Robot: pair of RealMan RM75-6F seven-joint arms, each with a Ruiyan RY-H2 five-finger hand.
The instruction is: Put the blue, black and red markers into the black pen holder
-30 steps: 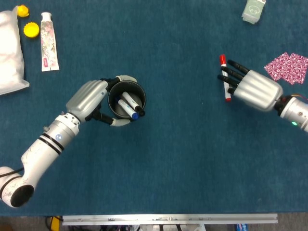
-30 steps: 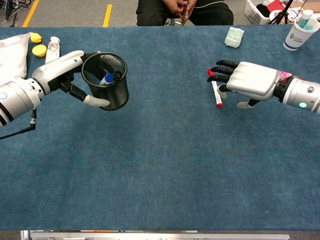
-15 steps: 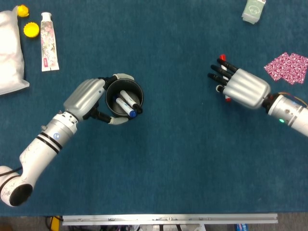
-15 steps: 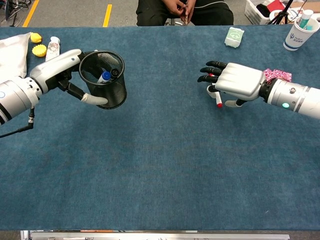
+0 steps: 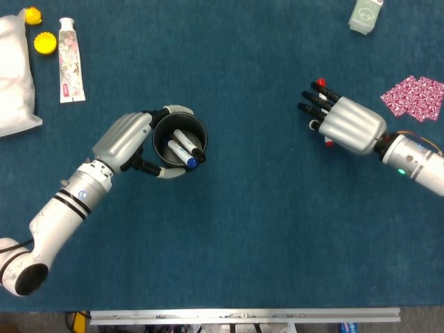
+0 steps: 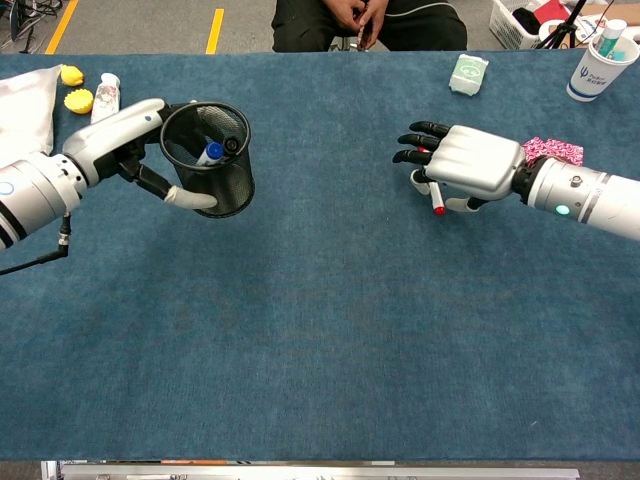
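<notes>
Your left hand [image 5: 125,141] grips the black pen holder [image 5: 180,143] (two markers inside); your right hand [image 6: 462,168] curls around the red marker [image 6: 435,200] beneath it.

Blue-capped and black-capped markers [image 5: 182,147] are stood tilted inside the black mesh pen holder [image 6: 212,162]. The red marker [image 6: 435,198] is mostly hidden on the cloth.
</notes>
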